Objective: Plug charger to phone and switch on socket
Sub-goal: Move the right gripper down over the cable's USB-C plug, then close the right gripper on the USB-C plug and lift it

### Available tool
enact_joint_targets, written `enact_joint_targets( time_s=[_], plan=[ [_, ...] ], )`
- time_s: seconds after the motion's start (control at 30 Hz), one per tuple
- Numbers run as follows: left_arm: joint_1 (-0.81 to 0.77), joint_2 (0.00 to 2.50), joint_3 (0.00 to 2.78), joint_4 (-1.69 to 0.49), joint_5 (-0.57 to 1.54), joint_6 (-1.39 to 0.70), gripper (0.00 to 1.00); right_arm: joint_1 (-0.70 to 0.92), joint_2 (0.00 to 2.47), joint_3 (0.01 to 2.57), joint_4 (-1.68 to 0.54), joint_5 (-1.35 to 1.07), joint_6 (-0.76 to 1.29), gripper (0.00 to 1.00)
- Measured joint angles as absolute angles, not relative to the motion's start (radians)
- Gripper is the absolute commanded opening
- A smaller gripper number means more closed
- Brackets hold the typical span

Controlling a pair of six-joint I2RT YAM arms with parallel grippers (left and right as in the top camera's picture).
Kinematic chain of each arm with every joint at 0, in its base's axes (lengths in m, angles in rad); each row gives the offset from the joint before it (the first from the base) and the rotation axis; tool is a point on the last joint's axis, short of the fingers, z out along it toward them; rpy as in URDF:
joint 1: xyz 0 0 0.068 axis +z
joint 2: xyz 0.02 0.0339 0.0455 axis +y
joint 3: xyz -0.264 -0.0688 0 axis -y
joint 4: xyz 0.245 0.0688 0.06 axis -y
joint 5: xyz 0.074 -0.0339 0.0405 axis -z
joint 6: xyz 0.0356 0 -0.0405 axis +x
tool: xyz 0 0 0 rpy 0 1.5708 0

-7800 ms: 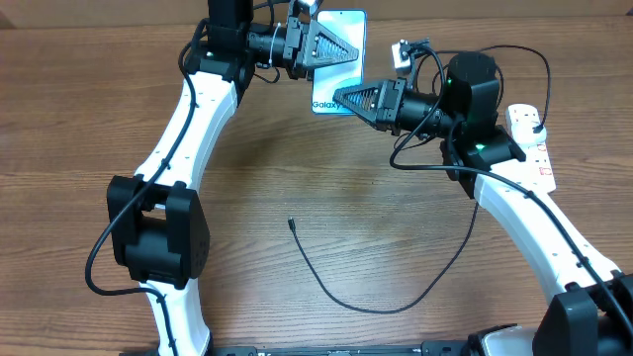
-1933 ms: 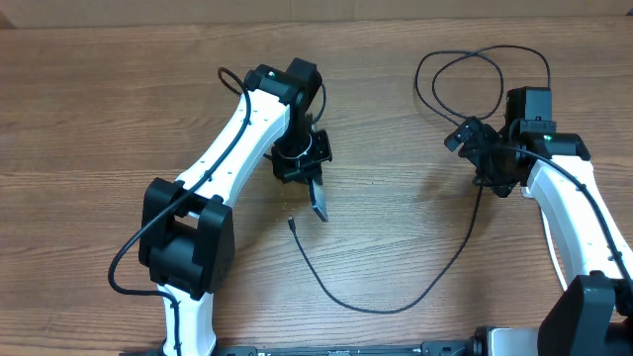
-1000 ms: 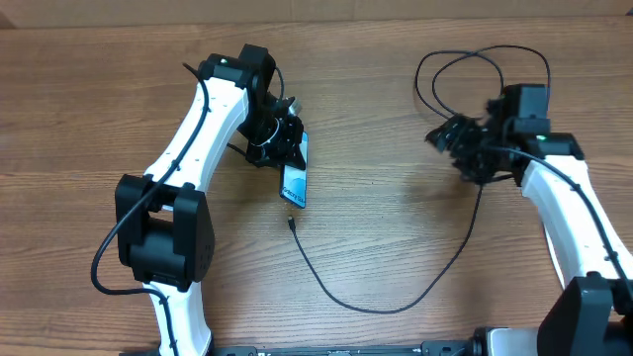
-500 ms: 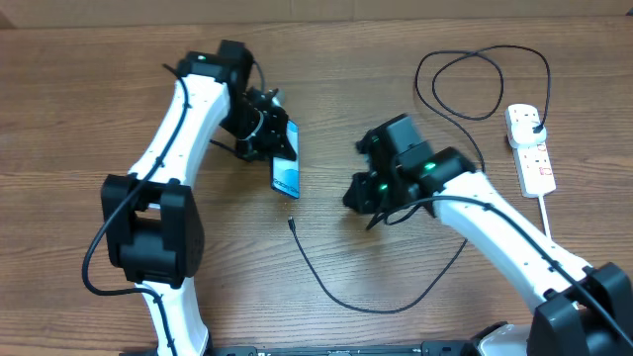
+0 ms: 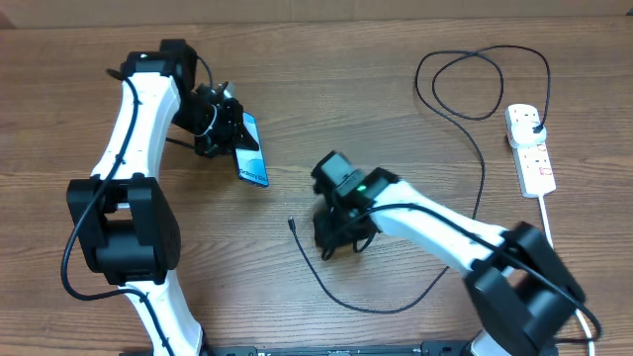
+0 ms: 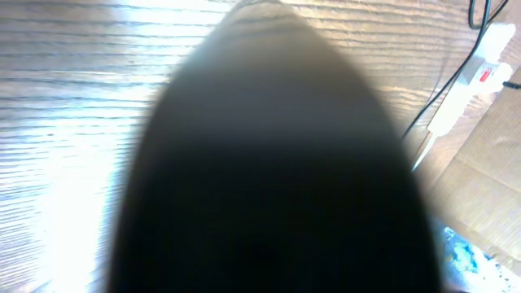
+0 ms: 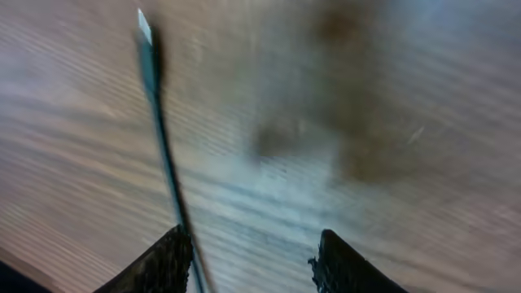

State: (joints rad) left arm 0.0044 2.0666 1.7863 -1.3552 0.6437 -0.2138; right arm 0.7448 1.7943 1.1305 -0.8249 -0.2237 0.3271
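My left gripper is shut on the phone, holding it tilted above the table at the upper left, its blue screen partly showing. A dark blur fills the left wrist view and hides the jaws. The charger's black cable curves across the middle of the table, with its connector tip lying free. My right gripper hangs open just right of that tip, over the cable. In the right wrist view the cable runs beside the left finger of the open jaws. The socket lies at the right edge.
The charger's white plug sits in the socket's far end, and its cable loops behind it. The thick white cord runs toward the front. The socket also shows in the left wrist view.
My left arm has carried the phone further left. My right arm has swung from the middle down and left, and its gripper is now over the cable near the tip.
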Motion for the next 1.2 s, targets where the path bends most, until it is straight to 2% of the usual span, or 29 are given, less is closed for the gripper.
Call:
enact_joint_targets(
  time_s=[0.37,0.7,0.8,0.93,1.1,1.2],
  plan=[
    [0.025,2.067,1.786,-1.335,0.651,-0.259,0.04,0.902,1.811,1.179,-0.801,-0.17,0.298,0.56],
    [0.18,2.067,1.786,-1.338,0.757,-0.291,0.04,0.9,1.812,1.181,-0.602,-0.084,0.341,0.52],
    [0.215,2.067,1.786,-1.35,0.774,-0.293,0.04,0.903,1.836,1.187,-0.569,-0.067,0.342,0.47],
    [0.223,2.067,1.786,-1.354,0.783,-0.292,0.04,0.904,1.895,1.188,-0.538,-0.059,0.343,0.33],
    [0.223,2.067,1.786,-1.354,0.791,-0.292,0.04,0.904,1.914,1.188,-0.53,-0.047,0.347,0.23],
    [0.223,2.067,1.786,-1.354,0.793,-0.292,0.04,0.904,1.915,1.188,-0.525,-0.043,0.349,0.14]
  ],
)
